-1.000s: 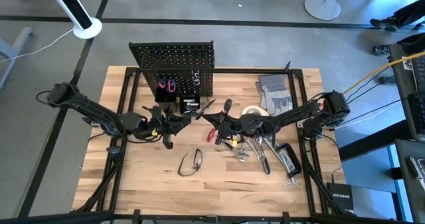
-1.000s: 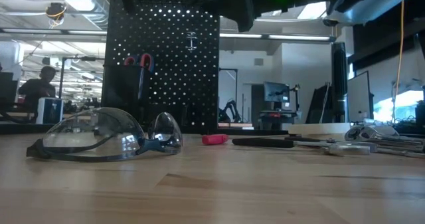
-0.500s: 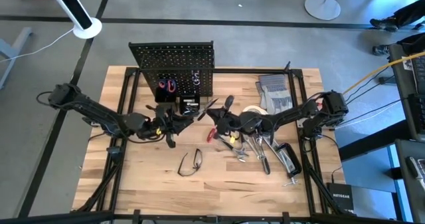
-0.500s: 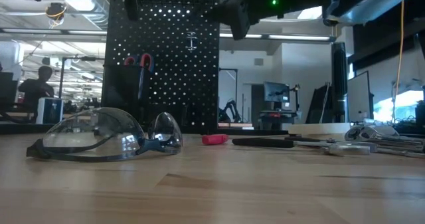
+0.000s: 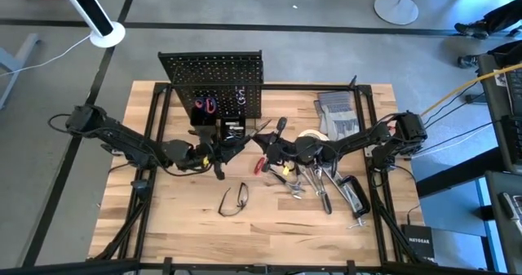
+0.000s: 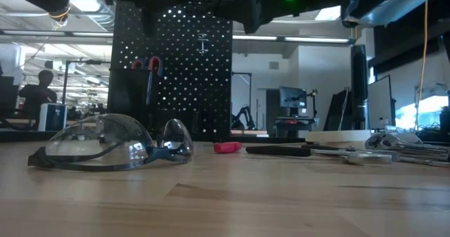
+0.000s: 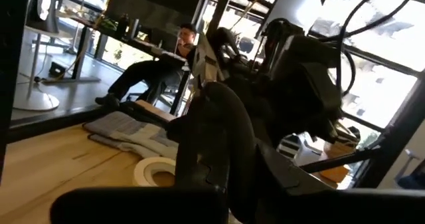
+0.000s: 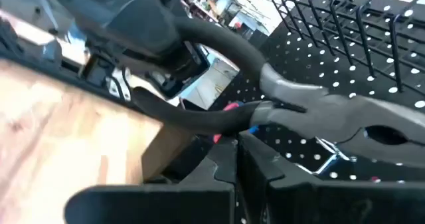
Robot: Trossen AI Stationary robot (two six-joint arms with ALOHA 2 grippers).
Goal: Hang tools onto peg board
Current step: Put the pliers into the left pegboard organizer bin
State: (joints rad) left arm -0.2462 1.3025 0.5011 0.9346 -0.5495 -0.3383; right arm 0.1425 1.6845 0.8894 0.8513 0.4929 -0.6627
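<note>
Pliers (image 8: 332,111) with dark handles sit pinched in the left hand, centre frame in the high view, just before the peg board (image 5: 214,83); the right wrist view shows that grip. The right hand, pressed together, hovers alongside. The low view shows safety glasses (image 6: 112,144) lying on the surface (image 6: 232,195).

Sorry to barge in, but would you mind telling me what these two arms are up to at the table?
They are handing over a tool to hang on the upright black perforated peg board. The left pincer is shut on black-handled grey pliers, held in the air just in front of the board. The right pincer is shut and close beside it. The clear safety glasses, the white tape roll and other tools remain on the wooden table.
</note>
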